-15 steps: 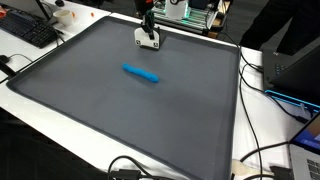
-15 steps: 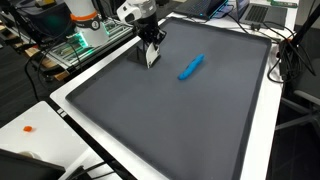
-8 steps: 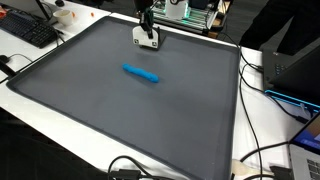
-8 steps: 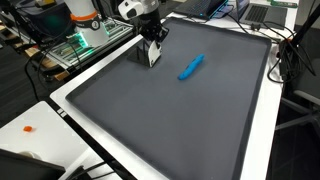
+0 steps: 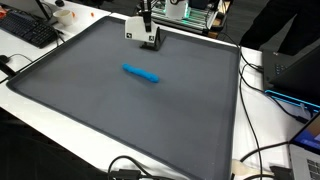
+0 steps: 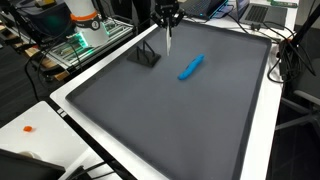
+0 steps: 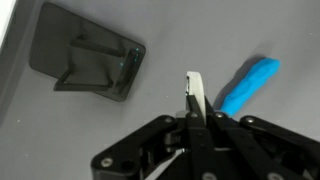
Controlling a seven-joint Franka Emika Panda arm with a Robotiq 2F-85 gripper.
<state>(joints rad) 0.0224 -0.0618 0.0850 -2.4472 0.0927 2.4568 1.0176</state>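
The wrist view shows the grip: the pincer (image 7: 200,122) is clamped almost shut on a thin white card (image 7: 195,95). It is raised over the tabletop's (image 6: 180,120) far end, beside a dark stand (image 7: 85,62) and a blue stick (image 7: 248,88).

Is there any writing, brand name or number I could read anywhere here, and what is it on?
None can be read.
No writing shows on the blue stick, the dark stand or the grey mat; the thin white piece in the end effector has small dark marks.
The keyboard keys are too small to make out.
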